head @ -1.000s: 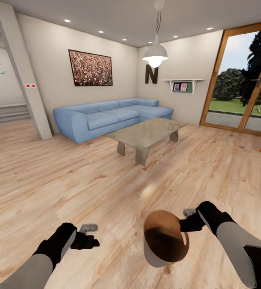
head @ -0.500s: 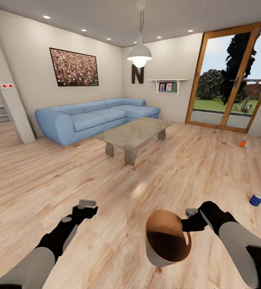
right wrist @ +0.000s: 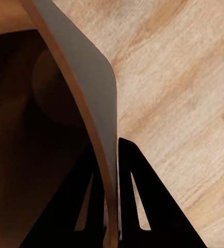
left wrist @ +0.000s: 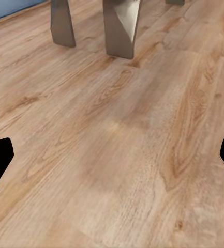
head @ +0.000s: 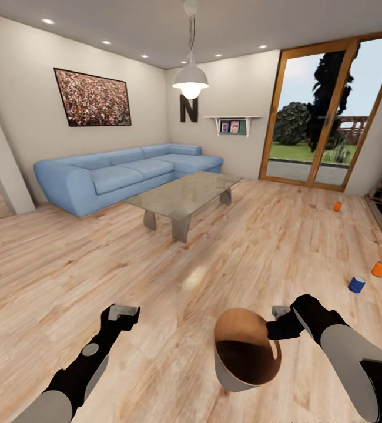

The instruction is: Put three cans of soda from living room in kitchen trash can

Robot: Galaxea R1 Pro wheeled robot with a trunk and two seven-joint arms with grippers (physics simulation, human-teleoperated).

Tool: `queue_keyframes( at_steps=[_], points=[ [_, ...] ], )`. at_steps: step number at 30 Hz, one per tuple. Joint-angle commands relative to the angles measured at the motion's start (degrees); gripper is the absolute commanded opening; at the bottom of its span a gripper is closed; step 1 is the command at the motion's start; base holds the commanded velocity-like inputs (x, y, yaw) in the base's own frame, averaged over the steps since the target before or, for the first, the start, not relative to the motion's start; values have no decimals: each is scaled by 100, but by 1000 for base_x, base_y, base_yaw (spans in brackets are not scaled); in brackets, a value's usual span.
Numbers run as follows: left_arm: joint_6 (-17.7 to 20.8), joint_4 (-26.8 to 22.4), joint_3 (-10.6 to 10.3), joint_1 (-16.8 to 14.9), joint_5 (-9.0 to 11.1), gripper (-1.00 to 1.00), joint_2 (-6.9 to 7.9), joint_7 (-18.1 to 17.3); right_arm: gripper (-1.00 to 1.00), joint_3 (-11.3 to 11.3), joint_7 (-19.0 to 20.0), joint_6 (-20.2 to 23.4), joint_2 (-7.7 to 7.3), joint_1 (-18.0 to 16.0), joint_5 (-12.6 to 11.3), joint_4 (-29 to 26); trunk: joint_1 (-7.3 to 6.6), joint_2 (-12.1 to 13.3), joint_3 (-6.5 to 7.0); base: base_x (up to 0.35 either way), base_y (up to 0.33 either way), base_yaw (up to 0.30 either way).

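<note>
Three soda cans stand on the wood floor: two orange ones, one far off by the glass door and one nearer, and one blue can just beside that nearer orange one. One bin, one blue sofa, one glass-topped coffee table, one hanging lamp, one wall picture. Two small framed photos, I think, on the one shelf.
</note>
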Motion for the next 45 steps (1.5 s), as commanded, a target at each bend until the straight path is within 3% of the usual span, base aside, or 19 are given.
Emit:
queue_keyframes(
  at_steps=[1, 16, 29, 32, 34, 45],
  points=[
    [-25, 14, -1, 15, -1, 100, -8, 1, -100, -46, 31, 46, 1, -2, -134, -1, 0, 0, 1, 0, 0, -84],
    [-11, 75, 8, 38, -25, 100, -35, 2, -100, -62, 19, 41, 4, -2, -145, 1, 0, 0, 48, 103, 44, -96],
    [20, 273, 14, 34, -39, 100, -36, -5, -100, -64, 27, 46, 4, -2, -150, 1, 0, 0, 137, 12, -238, -186],
    [6, 530, 10, 33, -39, 100, -36, 0, -100, -63, 27, 46, 6, -2, -150, 1, 0, 0, 158, -5, -279, -189],
    [-57, 879, 9, 33, -21, 100, -36, -2, -100, -62, 33, 46, 7, -3, -150, 1, 0, 0, 172, -79, -275, -189],
    [-605, 1167, 16, 33, 4, 100, -30, -24, -100, -70, 36, 48, -5, -2, -150, -3, 0, 0, 249, -99, -246, -189]
  ],
)
